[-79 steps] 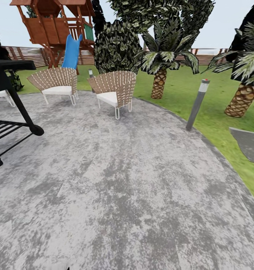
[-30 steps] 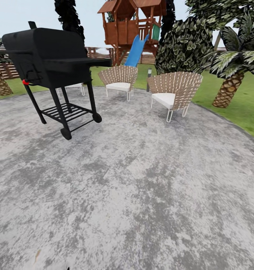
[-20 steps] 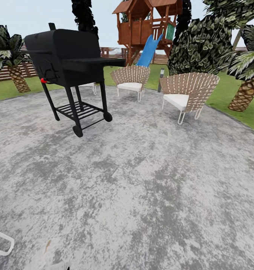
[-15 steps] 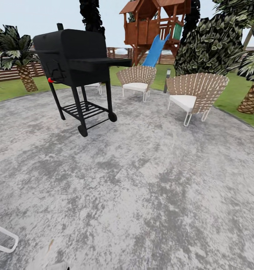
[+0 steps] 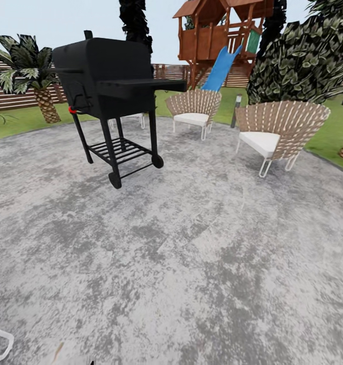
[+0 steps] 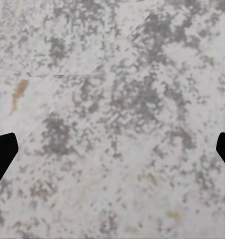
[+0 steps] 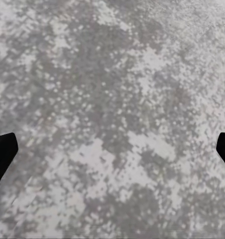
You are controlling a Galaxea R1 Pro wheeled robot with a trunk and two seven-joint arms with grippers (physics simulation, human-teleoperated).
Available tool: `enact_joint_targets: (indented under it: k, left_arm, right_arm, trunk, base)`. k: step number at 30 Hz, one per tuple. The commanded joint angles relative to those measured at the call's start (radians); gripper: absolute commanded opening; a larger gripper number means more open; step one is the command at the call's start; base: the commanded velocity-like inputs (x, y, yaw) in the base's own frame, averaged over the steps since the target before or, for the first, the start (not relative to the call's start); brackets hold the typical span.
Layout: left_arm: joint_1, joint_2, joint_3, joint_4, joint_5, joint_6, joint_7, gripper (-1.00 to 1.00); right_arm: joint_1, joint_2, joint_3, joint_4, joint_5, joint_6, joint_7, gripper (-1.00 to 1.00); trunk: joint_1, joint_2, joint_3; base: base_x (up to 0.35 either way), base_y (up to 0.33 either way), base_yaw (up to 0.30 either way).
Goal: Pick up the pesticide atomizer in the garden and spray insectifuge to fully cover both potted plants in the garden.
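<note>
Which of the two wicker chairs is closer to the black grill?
The farther wicker chair, the one in front of the blue slide, sits closer to the black grill. The other wicker chair stands off toward the right, near the lawn edge.

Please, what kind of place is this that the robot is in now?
Most likely a home garden or backyard: a round grey paved patio with a black barbecue grill, wicker chairs, and a wooden playhouse with a blue slide on the lawn behind.

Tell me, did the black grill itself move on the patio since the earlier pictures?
No. The black grill keeps its place beside the wicker chairs; the whole view shifted together, so the camera turned.
</note>
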Motion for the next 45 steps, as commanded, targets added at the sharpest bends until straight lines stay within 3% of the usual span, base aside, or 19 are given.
enact_joint_targets:
  k: [1,45]
  left_arm:
    - [-0.001,0.0,0.001,0.001,0.0,-0.004,0.0,1.0]
    - [-0.001,0.0,0.001,0.001,0.0,-0.004,0.0,1.0]
  right_arm:
    - [0.0,0.0,-0.001,0.001,0.007,-0.002,-0.004,1.0]
    - [0.0,0.002,0.001,0.007,0.007,-0.002,-0.004,1.0]
  trunk:
    - [0.0,0.0,-0.001]
    - [0.0,0.0,-0.001]
  base:
    - [0.293,-0.104,0.26]
    - [0.312,-0.074,0.277]
